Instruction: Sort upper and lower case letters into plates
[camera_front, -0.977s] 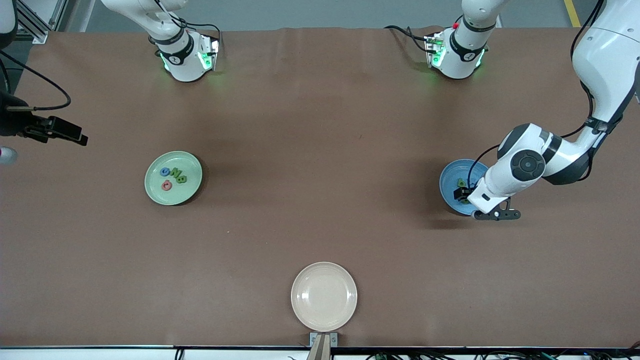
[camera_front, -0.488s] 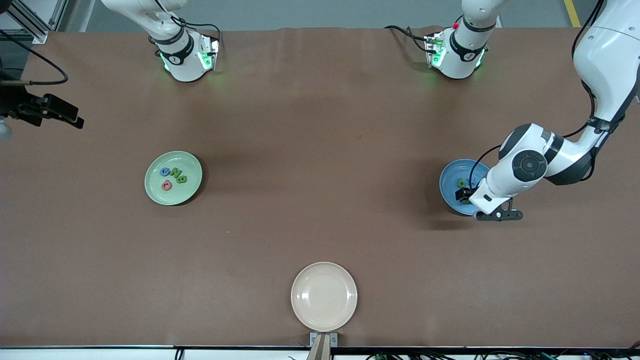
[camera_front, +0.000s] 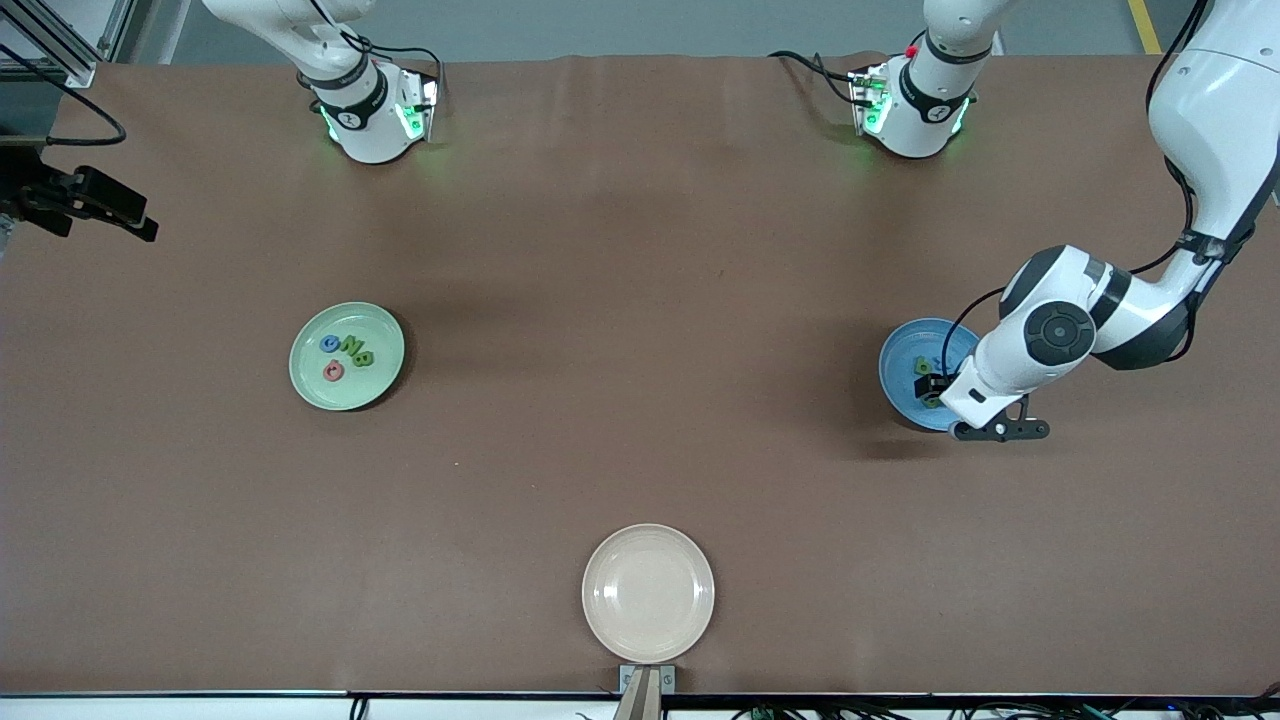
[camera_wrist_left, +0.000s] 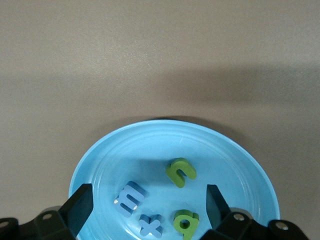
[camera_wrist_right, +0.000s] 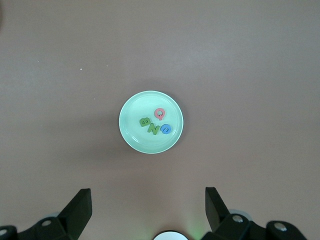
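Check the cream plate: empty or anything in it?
Empty. The cream plate, the plate nearest the front camera, shows only bare surface; four letters lie in the green plate and four in the blue plate.

The pale green plate (camera_front: 346, 356) sits flat toward the right arm's end of the tabletop. In it lie four letters in a loose cluster: a blue G (camera_front: 330, 343), a green N (camera_front: 350, 345), a green B (camera_front: 363, 358) and a pinkish red Q (camera_front: 333, 372). The blue plate (camera_wrist_left: 150, 145) sits flat toward the left arm's end. It carries a blue m (camera_wrist_left: 129, 196), a blue x (camera_wrist_left: 150, 225), a green n (camera_wrist_left: 180, 171) and a green q (camera_wrist_left: 185, 222), all lying flat and apart.
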